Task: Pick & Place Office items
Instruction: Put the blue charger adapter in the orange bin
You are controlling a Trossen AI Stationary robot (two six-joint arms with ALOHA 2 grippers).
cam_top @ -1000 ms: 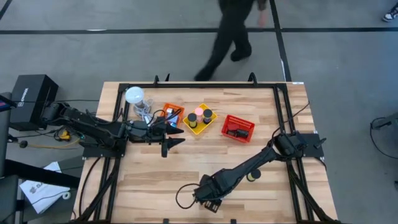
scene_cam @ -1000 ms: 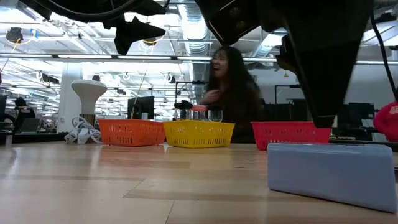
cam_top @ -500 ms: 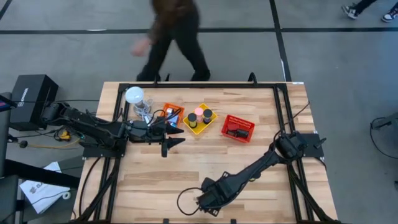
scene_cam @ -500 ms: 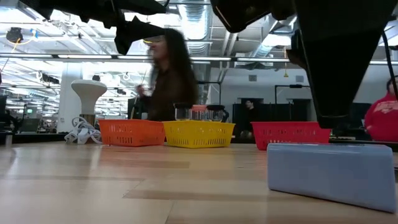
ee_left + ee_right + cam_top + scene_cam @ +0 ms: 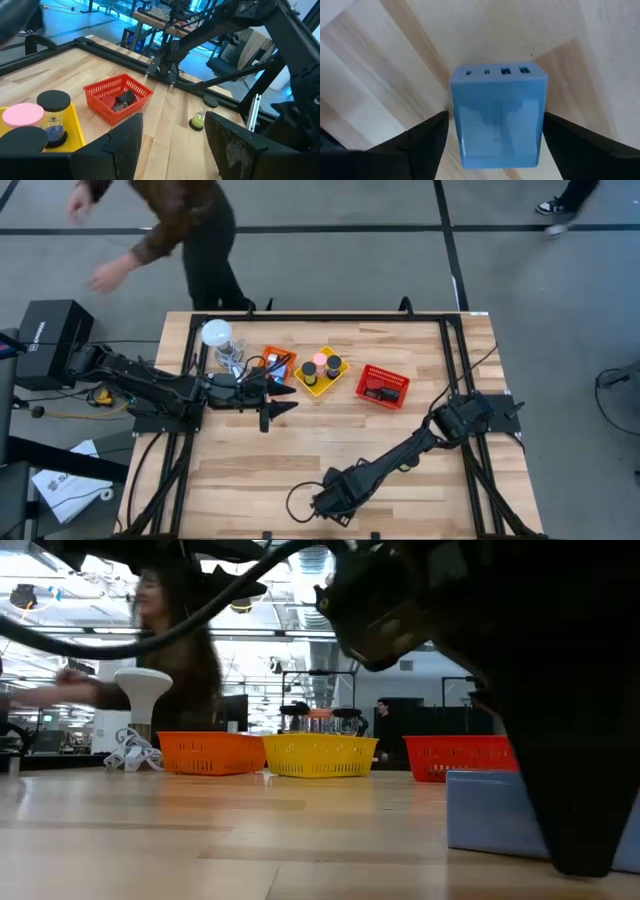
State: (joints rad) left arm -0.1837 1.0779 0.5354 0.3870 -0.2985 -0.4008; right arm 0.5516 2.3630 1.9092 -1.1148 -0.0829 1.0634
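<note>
The wooden table (image 5: 250, 470) carried everything, and a person (image 5: 190, 230) in dark clothes walked past its far edge, well away from both end effectors. The right end effector (image 5: 325, 505) hung low over the near middle of the table, its two fingers (image 5: 427, 142) standing wide apart with a light-blue block (image 5: 497, 117) lying flat on the wood between them, neither finger visibly touching it. In the low view that same block (image 5: 495, 815) sat on the table right under the dark bulk of the right arm. The left end effector (image 5: 275, 408) hovered above the table's left half, its fingers (image 5: 125, 137) parted and empty. Just beside it on the far side sat the orange basket (image 5: 277, 364); beyond that came the yellow basket (image 5: 320, 372) holding two black-capped jars (image 5: 54, 102) and a pink-capped one (image 5: 22, 114), then the red basket (image 5: 383, 386) with dark flat pieces (image 5: 122, 101) inside. A white globe (image 5: 216, 333) stood behind the left end effector, and a small yellow-green object (image 5: 198, 120) lay on the wood to the near side of the red basket.
</note>
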